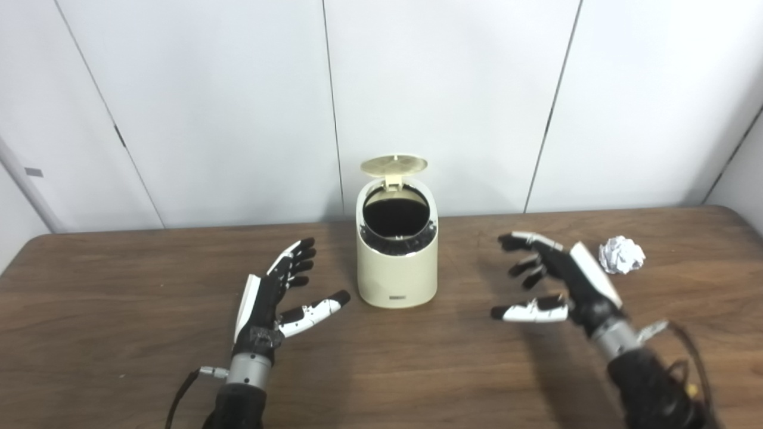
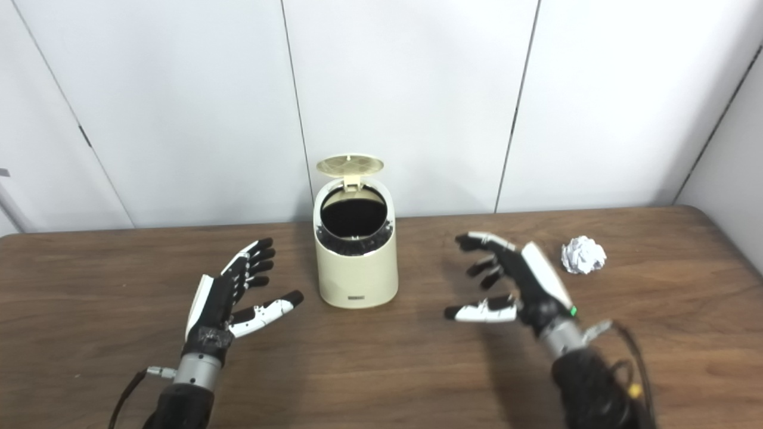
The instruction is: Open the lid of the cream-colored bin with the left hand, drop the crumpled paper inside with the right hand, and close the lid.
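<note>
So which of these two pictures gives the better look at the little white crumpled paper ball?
The left eye view: the white crumpled paper ball appears slightly larger there, its creases clearer. The right eye view shows the same ball, equally unobstructed, lying alone on the brown wooden table beyond the right hand.

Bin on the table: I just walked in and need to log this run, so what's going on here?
A humanoid robot is partway through binning some rubbish. The cream bin stands with its lid flipped up. The left hand is open beside it, holding nothing. The right hand is open too, hovering near the crumpled paper, which lies on the table, not yet picked up.
</note>
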